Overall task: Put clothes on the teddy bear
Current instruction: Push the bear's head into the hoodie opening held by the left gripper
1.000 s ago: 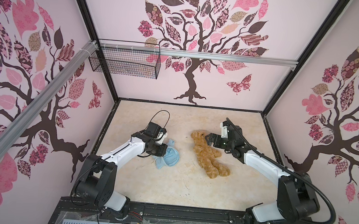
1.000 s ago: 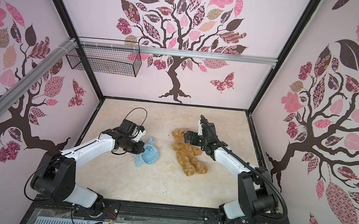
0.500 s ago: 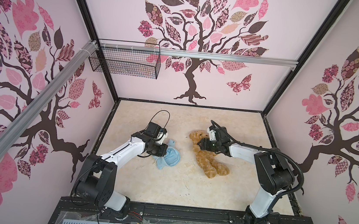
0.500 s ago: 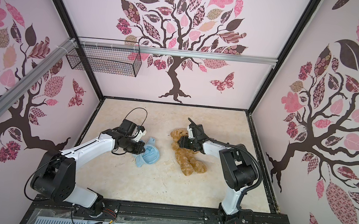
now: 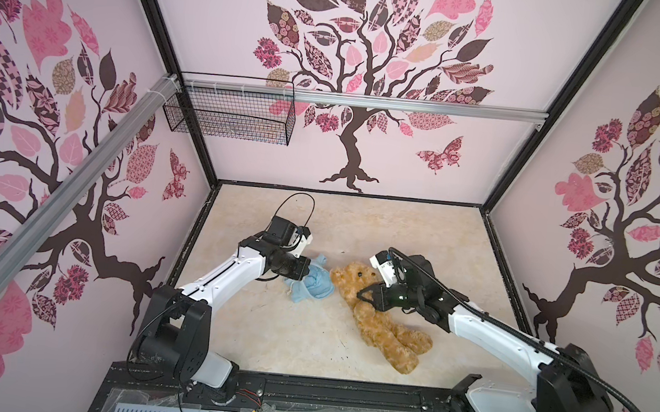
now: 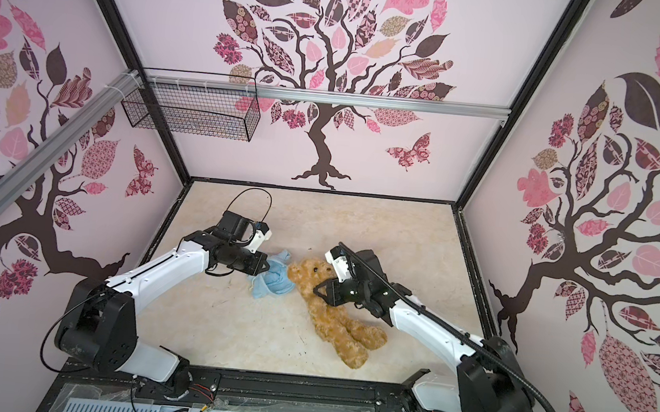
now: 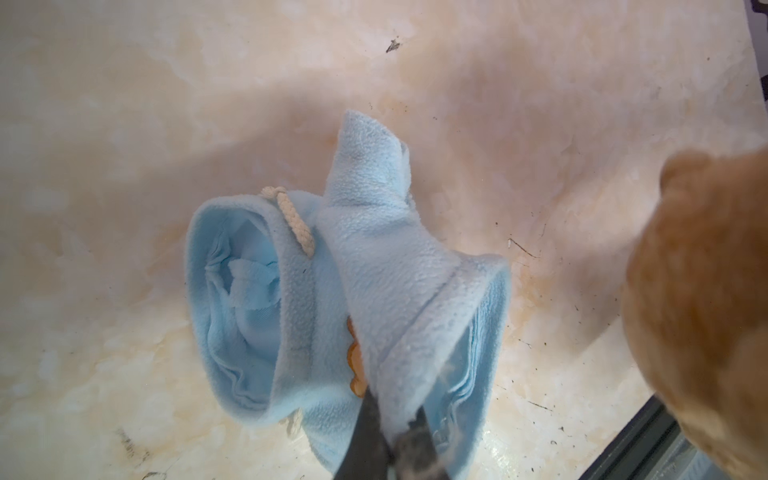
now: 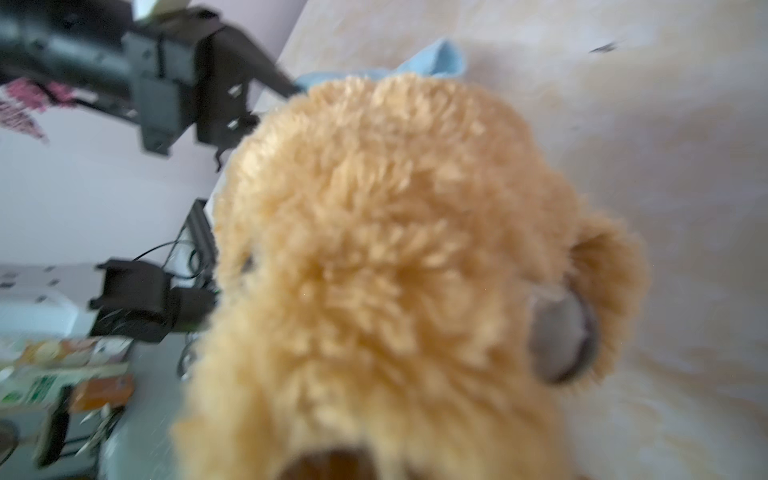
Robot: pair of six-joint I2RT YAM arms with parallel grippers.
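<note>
The golden-brown teddy bear (image 5: 376, 322) (image 6: 331, 318) is held up off the beige table by my right gripper, head toward the light-blue shirt (image 5: 317, 287) (image 6: 278, 285) and almost touching it. My left gripper (image 5: 306, 272) (image 6: 267, 269) is shut on a fold of the shirt (image 7: 399, 291); its dark fingers (image 7: 368, 436) pinch the fleece, which hangs bunched just above the table. My right gripper (image 5: 365, 295) (image 6: 321, 290) is pressed into the fur at the bear's neck, part open around it. The bear's blurred head (image 8: 374, 249) fills the right wrist view and hides that gripper's fingers.
A black wire basket (image 5: 229, 115) hangs on the back wall at the left, under an aluminium rail (image 5: 414, 106). Patterned walls close in three sides of the table (image 5: 401, 231). A black frame rail (image 5: 300, 392) runs along the front edge.
My right gripper has gone from wide open to part open at the bear's neck. The bear's head has shifted a little toward the shirt. The left gripper has risen a little with the shirt.
</note>
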